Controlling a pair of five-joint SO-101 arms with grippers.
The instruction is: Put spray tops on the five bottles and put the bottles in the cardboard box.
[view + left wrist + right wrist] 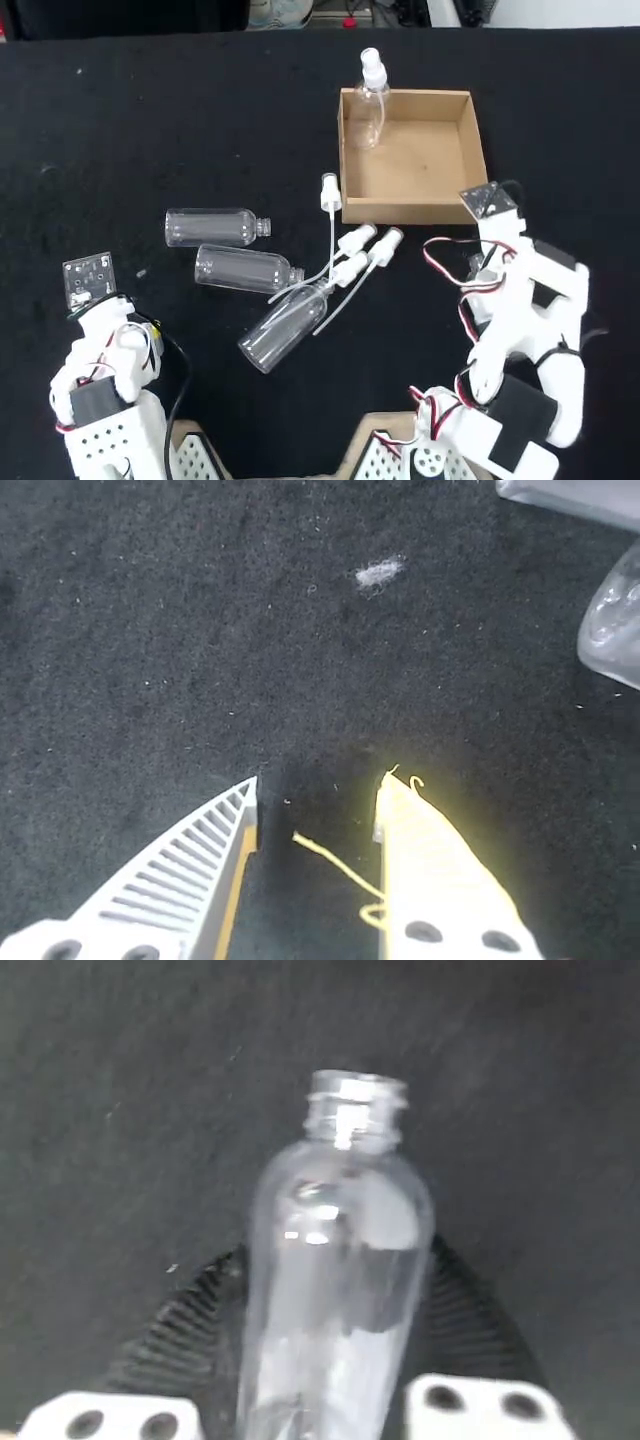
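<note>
While left jaws stand apart, right jaws are opening around a clear, open-necked bottle (340, 1250).

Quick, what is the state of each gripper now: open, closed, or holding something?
Left gripper: open, holding nothing.
Right gripper: opening around a bottle with no spray top.

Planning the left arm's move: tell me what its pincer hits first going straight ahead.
Likely only the black table, near a speck of lint; the left pincer aims past the bottles, though depth is unclear.
</note>
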